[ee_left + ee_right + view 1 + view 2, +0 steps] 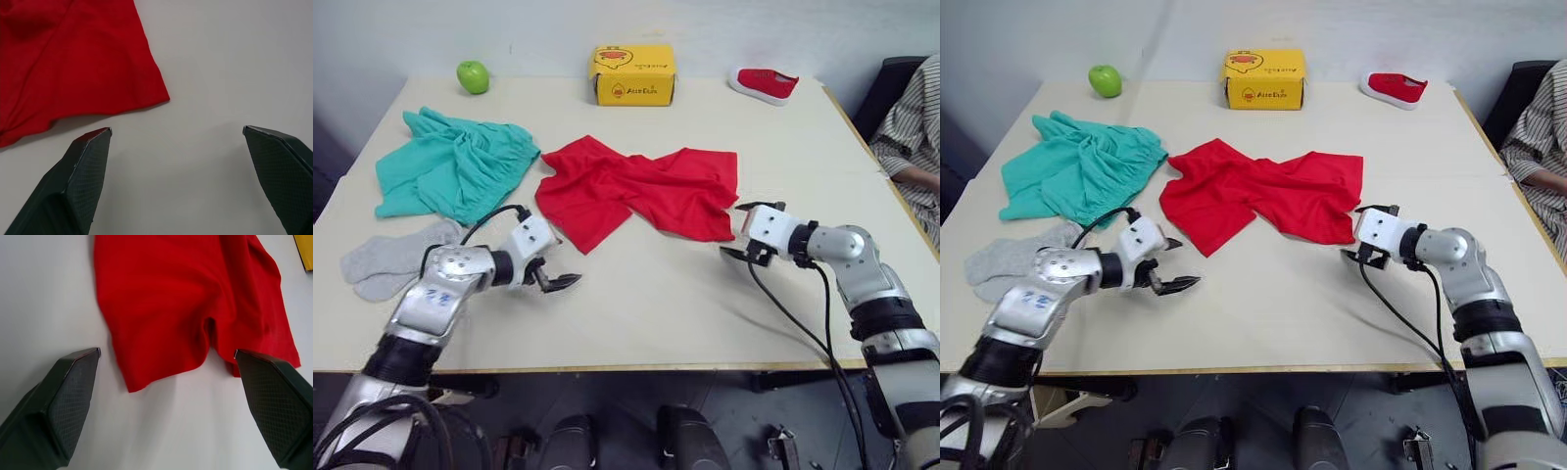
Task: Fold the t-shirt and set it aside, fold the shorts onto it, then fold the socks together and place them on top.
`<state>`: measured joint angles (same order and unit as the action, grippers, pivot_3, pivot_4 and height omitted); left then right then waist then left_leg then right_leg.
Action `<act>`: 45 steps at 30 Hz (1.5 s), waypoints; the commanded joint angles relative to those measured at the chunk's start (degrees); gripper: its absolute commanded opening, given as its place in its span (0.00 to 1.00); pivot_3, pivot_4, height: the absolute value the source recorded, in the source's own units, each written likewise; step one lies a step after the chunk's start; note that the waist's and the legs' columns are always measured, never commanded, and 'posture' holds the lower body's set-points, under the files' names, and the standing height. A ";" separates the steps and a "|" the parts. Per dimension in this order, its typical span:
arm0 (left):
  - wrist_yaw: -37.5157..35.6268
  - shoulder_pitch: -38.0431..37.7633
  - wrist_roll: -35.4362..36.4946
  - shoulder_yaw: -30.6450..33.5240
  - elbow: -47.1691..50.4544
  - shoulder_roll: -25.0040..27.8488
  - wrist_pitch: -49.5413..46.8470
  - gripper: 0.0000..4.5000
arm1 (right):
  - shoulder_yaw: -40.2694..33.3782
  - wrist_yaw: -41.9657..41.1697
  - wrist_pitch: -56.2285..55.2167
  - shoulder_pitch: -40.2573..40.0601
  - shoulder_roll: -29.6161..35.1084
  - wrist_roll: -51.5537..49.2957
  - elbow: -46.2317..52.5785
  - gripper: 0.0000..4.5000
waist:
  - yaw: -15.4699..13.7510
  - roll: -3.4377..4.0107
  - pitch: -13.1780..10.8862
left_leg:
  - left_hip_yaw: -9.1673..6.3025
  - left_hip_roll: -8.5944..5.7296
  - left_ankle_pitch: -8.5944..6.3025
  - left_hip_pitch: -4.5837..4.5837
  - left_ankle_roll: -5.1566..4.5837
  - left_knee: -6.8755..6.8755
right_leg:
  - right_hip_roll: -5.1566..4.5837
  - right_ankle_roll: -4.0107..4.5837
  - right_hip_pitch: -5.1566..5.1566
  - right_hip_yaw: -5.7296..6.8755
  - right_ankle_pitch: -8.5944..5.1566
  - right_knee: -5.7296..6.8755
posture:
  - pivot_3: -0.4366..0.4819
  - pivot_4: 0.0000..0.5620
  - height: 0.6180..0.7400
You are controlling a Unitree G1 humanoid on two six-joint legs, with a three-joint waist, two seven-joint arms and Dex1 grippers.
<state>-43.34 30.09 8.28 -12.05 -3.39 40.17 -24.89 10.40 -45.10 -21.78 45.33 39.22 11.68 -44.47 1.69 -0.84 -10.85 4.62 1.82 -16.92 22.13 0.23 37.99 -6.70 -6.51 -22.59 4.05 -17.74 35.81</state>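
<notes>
Left eye view, you're seeing the crumpled soft red cotton t-shirt [641,189] lying mid-table, your left gripper [553,276] and right gripper [740,245] hovering wide open, gripping nothing, near its corners.

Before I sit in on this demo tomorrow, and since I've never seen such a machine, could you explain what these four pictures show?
This is a humanoid robot with two arms, each ending in a hand of two black fingers. The two wide pictures come from cameras in its head, looking down over a table. The two close pictures come from cameras on its wrists, looking out between the fingers.

On the table lie a crumpled red t-shirt, teal shorts and grey socks. At the far edge sit a green apple, a yellow box and a red shoe. A person's striped sleeve shows at the right.

The left hand and the right hand are both open and empty, each close to an edge of the t-shirt.
</notes>
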 commanded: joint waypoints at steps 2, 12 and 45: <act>2.16 3.13 -5.48 -1.29 -4.41 -2.35 3.66 1.00 | 3.07 4.03 -0.15 2.54 -1.66 5.06 -7.54 0.99 | 0.03 -0.07 0.05 | 0.03 0.06 0.01 -0.10 0.00 0.08 | 0.00 -0.01 0.04 -0.09 0.01 0.08 | 0.48 0.27 1.00; 3.65 3.87 -7.32 1.95 -5.69 -3.52 2.70 1.00 | 7.63 9.32 1.56 8.59 -6.51 10.05 -17.69 0.91 | 0.36 -0.42 0.26 | -0.06 0.18 -0.04 -0.64 0.03 -0.01 | 0.00 0.00 0.24 -0.53 0.06 0.22 | 0.48 0.27 1.00; 6.91 9.51 -12.95 -1.19 -22.92 -12.14 3.65 0.87 | 4.13 8.52 -3.47 -2.12 -1.66 7.68 0.86 0.00 | -0.39 -0.43 0.27 | 0.08 0.05 -0.25 -0.63 -0.09 -0.07 | -0.09 0.00 0.20 -0.58 0.08 0.14 | 0.48 0.27 1.00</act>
<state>-38.53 40.53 -1.19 -11.35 -21.01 28.35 -20.99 15.23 -35.33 -25.74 44.14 36.64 20.22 -45.18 1.30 -1.27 -10.58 4.71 1.87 -17.18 21.46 0.13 37.92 -6.80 -6.52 -22.35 3.47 -17.65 35.95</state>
